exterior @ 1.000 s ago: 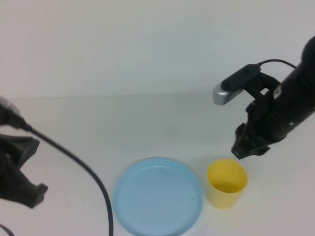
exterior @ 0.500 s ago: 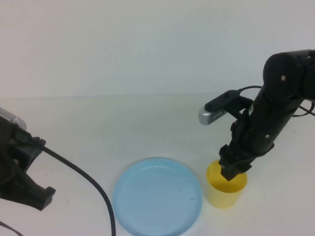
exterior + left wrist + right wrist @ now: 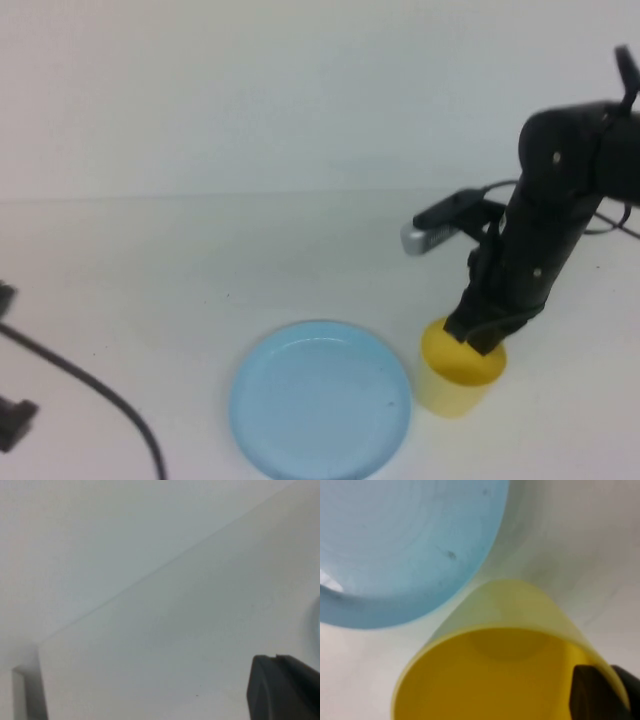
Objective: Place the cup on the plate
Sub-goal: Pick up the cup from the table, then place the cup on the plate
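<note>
The yellow cup (image 3: 452, 380) is just being lifted off the white table, just right of the light blue plate (image 3: 320, 400), slightly tilted. My right gripper (image 3: 478, 338) reaches down onto the cup's far right rim. In the right wrist view one finger is inside the cup (image 3: 495, 675) and one outside, pinching the wall at the right gripper (image 3: 607, 680). The plate (image 3: 395, 540) lies empty beside the cup. My left gripper (image 3: 280, 680) is far off at the table's left side, over bare table.
A black cable (image 3: 100, 395) from the left arm trails across the table's front left. The table's back edge (image 3: 250, 195) meets a plain white wall.
My right gripper came down from above and behind the cup onto its rim, and the cup now tilts a little. My left arm drew back to the left, almost out of the high view.
</note>
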Robot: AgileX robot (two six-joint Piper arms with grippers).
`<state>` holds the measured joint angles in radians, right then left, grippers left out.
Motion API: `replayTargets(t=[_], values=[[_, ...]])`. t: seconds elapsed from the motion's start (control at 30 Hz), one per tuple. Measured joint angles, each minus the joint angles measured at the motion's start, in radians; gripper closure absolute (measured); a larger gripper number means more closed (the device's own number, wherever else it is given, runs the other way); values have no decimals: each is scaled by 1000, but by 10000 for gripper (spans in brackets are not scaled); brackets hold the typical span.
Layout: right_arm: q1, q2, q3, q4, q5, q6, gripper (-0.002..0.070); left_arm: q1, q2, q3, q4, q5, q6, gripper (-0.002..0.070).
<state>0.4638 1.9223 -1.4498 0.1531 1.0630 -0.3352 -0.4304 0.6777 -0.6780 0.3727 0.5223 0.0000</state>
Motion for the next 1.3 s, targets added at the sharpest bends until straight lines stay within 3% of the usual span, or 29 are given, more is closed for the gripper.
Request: replayTargets(t=[0.23, 0.5, 0.63, 0.77, 1.3], values=[[49, -63, -166, 21, 102, 49, 645, 0, -99, 4, 75, 46, -139, 675], [240, 55, -240, 12, 63, 109, 645, 0, -99, 41, 141, 20, -204, 675], [250, 146, -268, -10, 60, 133, 645, 0, -99, 66, 228, 18, -348, 675], [250, 196, -309, -25, 59, 138, 645, 0, -99, 66, 263, 18, -393, 675], [251, 241, -346, -54, 58, 141, 645, 0, -99, 70, 303, 22, -429, 675]])
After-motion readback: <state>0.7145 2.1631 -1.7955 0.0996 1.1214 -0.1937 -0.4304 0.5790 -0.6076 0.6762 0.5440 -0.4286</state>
